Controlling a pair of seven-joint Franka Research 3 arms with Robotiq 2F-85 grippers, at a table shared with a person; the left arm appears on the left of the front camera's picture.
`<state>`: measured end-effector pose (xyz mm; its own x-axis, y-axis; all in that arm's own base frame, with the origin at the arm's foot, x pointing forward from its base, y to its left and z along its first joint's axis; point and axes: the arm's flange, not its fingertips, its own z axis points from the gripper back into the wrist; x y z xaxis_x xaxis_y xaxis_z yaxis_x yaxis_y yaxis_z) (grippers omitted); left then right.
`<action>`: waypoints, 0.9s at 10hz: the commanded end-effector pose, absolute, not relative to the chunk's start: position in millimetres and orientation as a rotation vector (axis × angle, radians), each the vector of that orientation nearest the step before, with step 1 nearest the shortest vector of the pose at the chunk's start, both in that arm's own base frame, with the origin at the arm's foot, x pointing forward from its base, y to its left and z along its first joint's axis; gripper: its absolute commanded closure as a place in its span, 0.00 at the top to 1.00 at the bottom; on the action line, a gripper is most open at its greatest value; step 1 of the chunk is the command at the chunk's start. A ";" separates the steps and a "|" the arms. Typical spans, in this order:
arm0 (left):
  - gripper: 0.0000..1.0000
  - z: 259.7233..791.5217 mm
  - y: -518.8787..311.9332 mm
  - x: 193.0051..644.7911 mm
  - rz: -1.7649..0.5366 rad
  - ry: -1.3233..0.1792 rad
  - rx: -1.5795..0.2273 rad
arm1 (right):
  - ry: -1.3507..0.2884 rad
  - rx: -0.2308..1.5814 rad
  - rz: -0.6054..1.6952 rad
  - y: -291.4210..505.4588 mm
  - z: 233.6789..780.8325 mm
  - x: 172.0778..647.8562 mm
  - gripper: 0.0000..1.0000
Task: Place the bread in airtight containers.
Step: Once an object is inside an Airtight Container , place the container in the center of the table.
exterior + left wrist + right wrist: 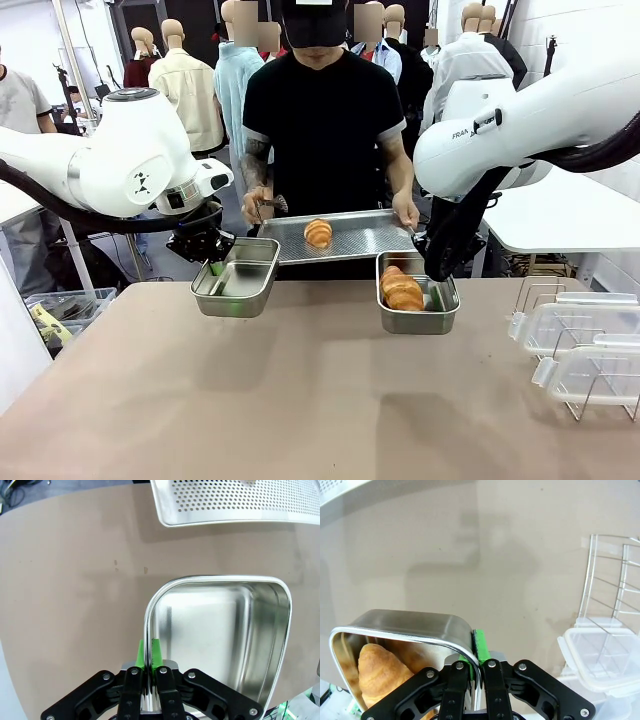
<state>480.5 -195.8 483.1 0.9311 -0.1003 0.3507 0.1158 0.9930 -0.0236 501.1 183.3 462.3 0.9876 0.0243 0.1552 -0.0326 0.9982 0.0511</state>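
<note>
The tan table (300, 400) is matte and faintly scuffed. Near its far edge, the left gripper (149, 650) is clamped on the rim of an empty tin (220, 630). The right gripper (474, 647) is clamped on the rim of the other tin (415, 320), which holds croissants (401, 288). Beyond that edge a person holds a perforated tray (370, 238) carrying one more croissant (318, 233). At the right edge, clear lids (575, 325) stand in a wire rack (545, 285).

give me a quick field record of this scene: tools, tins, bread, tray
left tool: shut on rim of left tin
left tin: empty
right tool: shut on rim of right tin
right tin: holds croissants
tray: held by person, one croissant on it
lids: on rack, robot's right
</note>
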 end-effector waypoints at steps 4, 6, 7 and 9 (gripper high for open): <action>0.00 486.0 -195.6 479.3 -0.111 -0.362 -0.046 | -0.170 0.058 0.029 183.4 464.4 500.5 0.00; 0.00 486.0 -195.6 479.3 -0.111 -0.362 -0.046 | -0.170 0.058 0.029 183.4 464.4 500.5 0.00; 0.00 486.0 -195.6 479.3 -0.111 -0.362 -0.046 | -0.170 0.058 0.029 183.4 464.4 500.5 0.00; 0.00 486.0 -195.6 479.3 -0.111 -0.362 -0.046 | -0.155 0.054 0.029 183.3 462.3 501.1 0.00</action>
<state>480.5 -195.8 483.1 0.9311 -0.1003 0.3507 0.1158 0.9930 -0.0236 501.1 183.3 462.0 0.9878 0.0243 0.1539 -0.0325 0.9982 0.0508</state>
